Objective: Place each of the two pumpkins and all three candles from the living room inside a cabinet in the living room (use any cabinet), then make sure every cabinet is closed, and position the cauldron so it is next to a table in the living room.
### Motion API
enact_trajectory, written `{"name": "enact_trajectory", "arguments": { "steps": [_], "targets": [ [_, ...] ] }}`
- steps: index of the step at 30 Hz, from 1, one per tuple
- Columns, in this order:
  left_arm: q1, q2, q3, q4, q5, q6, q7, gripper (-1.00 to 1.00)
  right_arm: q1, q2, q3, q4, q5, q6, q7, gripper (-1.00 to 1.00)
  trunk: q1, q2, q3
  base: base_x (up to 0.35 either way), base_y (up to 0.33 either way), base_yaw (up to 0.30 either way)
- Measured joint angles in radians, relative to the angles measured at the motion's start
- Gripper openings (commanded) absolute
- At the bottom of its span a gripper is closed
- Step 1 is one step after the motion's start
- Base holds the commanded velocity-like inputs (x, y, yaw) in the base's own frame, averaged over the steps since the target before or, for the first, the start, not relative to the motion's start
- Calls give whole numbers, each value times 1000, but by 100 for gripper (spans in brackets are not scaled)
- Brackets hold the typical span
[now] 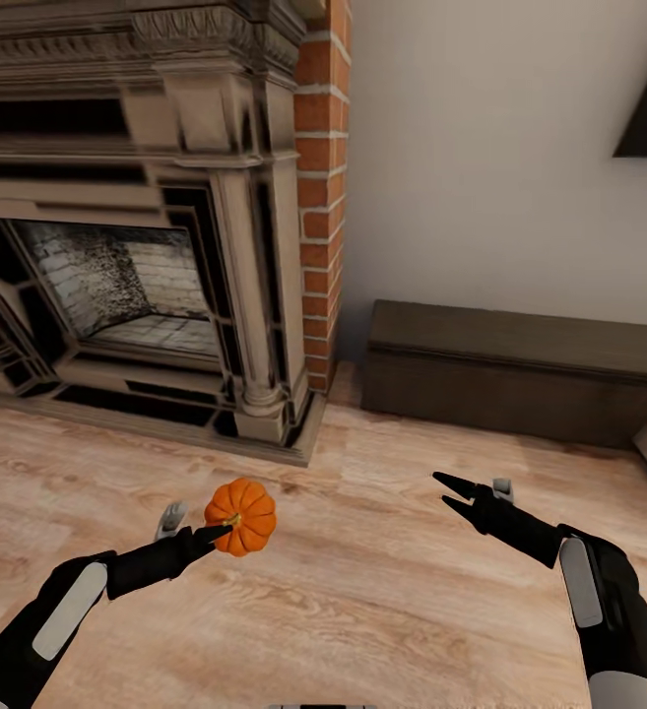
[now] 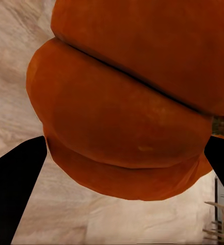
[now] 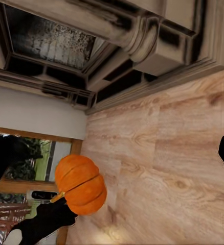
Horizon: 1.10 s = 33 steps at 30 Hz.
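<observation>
While my left claw [image 1: 217, 535] holds a pumpkin [image 1: 241, 515] clamped above the floor, my right claw [image 1: 447, 492] hangs open, empty; next, carry it to the closed cabinet [image 1: 520, 369].

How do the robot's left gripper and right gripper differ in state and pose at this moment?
The left gripper is shut on the orange pumpkin; the right gripper holds nothing. The left gripper's fingers press against the pumpkin, while the right gripper's fingers stand spread apart in open air. Both are black, slender and raised above the wooden floor.
</observation>
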Motion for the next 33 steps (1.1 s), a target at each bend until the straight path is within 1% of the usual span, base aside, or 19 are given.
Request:
{"name": "enact_trajectory", "arguments": {
  "steps": [33],
  "targets": [
    [0,0,0,2,0,0,1,-100,0,-3,-3,30,0,-1,2,100,-127,231,103,0,0,-280]
  ]
}}
